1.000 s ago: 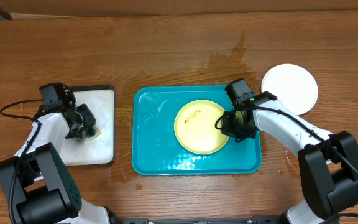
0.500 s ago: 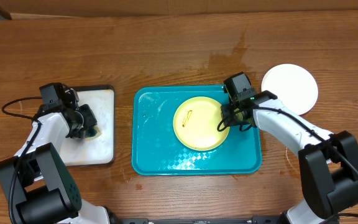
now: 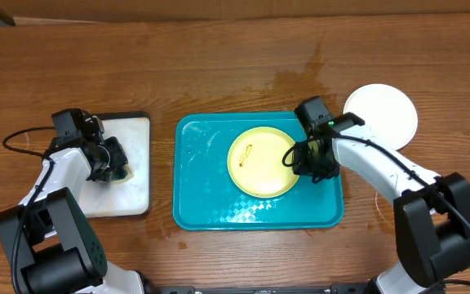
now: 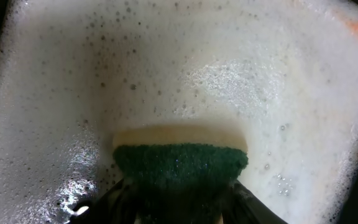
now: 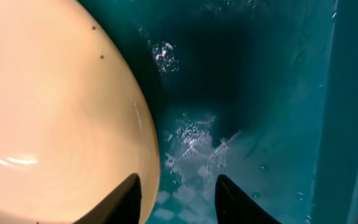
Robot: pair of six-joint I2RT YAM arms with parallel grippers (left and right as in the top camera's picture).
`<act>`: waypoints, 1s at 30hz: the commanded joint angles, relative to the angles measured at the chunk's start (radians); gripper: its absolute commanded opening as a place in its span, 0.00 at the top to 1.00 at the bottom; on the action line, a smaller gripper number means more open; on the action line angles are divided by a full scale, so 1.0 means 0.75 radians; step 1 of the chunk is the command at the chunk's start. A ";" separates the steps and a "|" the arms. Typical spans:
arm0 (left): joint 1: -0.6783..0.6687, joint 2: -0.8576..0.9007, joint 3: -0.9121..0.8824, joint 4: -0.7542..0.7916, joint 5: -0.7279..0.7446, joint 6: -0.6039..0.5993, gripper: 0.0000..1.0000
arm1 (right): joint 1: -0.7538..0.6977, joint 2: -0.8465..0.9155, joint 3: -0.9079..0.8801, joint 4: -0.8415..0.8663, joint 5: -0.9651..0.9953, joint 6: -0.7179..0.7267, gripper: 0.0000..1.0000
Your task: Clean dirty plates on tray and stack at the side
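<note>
A pale yellow-green dirty plate [image 3: 261, 170] with a small yellow smear [image 3: 247, 153] lies flat on the turquoise tray [image 3: 196, 204]. My right gripper [image 3: 308, 167] stands open at the plate's right rim. In the right wrist view the right gripper [image 5: 178, 180] straddles that rim: one finger is over the plate [image 5: 55, 112], the other over the wet tray [image 5: 266, 93]. My left gripper [image 3: 108, 168] is shut on a green-and-yellow sponge [image 4: 179, 163] and presses it into white foam [image 4: 166, 74].
A clean-looking white plate [image 3: 380, 114] rests on the wooden table to the right of the tray. The small black-rimmed tray [image 3: 137, 194] with its foamy white surface sits at the left. A wet patch [image 3: 300, 77] marks the table behind the turquoise tray.
My right gripper went from shut to open, lifted off toward the back, then came down over the plate's right rim. The plate slid slightly toward the back and turned. The left arm stayed put.
</note>
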 commanded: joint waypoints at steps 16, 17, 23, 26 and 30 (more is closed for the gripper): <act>-0.010 0.017 -0.014 -0.027 0.015 0.054 0.45 | 0.008 0.005 -0.054 0.088 -0.021 0.104 0.66; -0.010 0.017 -0.015 -0.031 0.015 0.054 0.45 | 0.008 0.005 -0.054 0.088 -0.020 0.104 0.66; -0.010 0.017 -0.019 -0.055 0.019 0.054 0.45 | 0.008 0.009 -0.085 0.136 -0.031 0.105 0.66; -0.010 0.017 -0.024 -0.054 0.019 0.054 0.46 | 0.008 0.009 -0.089 0.146 -0.037 0.105 0.67; -0.010 0.017 -0.024 -0.055 0.019 0.054 0.49 | 0.008 0.009 -0.089 0.152 -0.101 0.111 0.82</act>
